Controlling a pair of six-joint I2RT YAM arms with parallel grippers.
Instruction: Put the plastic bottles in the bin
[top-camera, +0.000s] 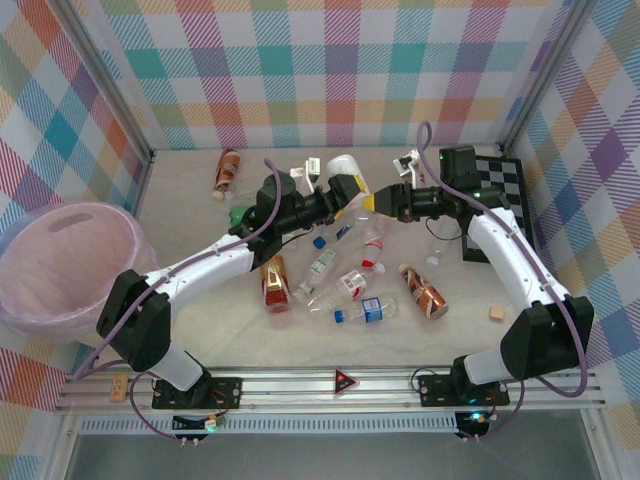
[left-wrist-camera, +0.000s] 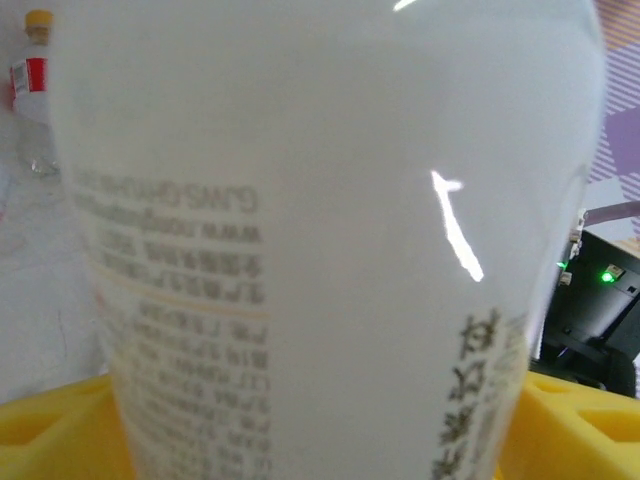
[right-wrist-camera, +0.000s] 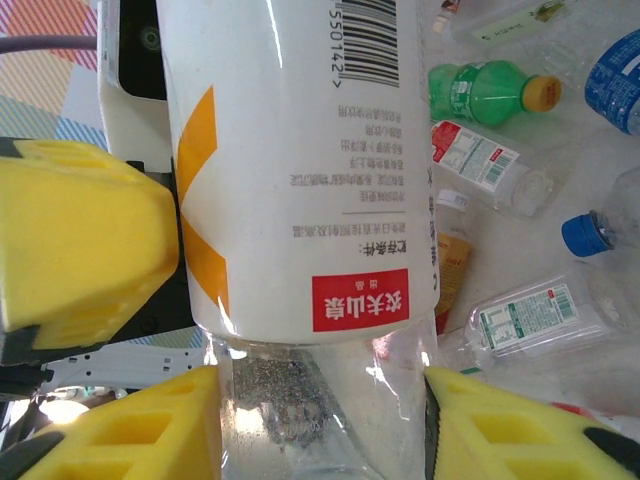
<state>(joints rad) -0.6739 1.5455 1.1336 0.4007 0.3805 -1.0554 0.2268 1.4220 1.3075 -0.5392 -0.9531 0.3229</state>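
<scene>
Near surface: a clear plastic bottle with a blue cap (top-camera: 365, 311) lies on its side closest to the arm bases. A brown-orange labelled bottle (top-camera: 425, 291) is to its right and a second brown-orange bottle (top-camera: 272, 284) to its left. A small tan block (top-camera: 495, 313) sits apart at the right.
Bin: the large round translucent pink tub (top-camera: 45, 300) stands at the left edge of the surface, beside the left arm, with its slot handle on the far rim.
Middle surface: a red-capped clear bottle (top-camera: 372, 247) and other clear labelled ones lie in a loose cluster below the two claws.
Held bottle: a tall white plastic bottle with an orange mark and a red label (top-camera: 345, 178) (left-wrist-camera: 320, 200) (right-wrist-camera: 300, 150) is between the two claws, well apart from the tub.
Left claw (top-camera: 332, 203) (left-wrist-camera: 320, 440): closing around the white body, with yellow fingers (left-wrist-camera: 50, 435) on either side.
Right claw (top-camera: 382, 203) (right-wrist-camera: 320, 430): its yellow fingers (right-wrist-camera: 520, 430) are closed on the clear end of the same bottle.
Far surface: a green bottle with a yellow cap (top-camera: 240, 213) (right-wrist-camera: 480, 90) lies by the left arm. A black-and-white checkerboard (top-camera: 497, 195) lies at the right. A brown bottle (top-camera: 227, 170) lies near the back wall.
</scene>
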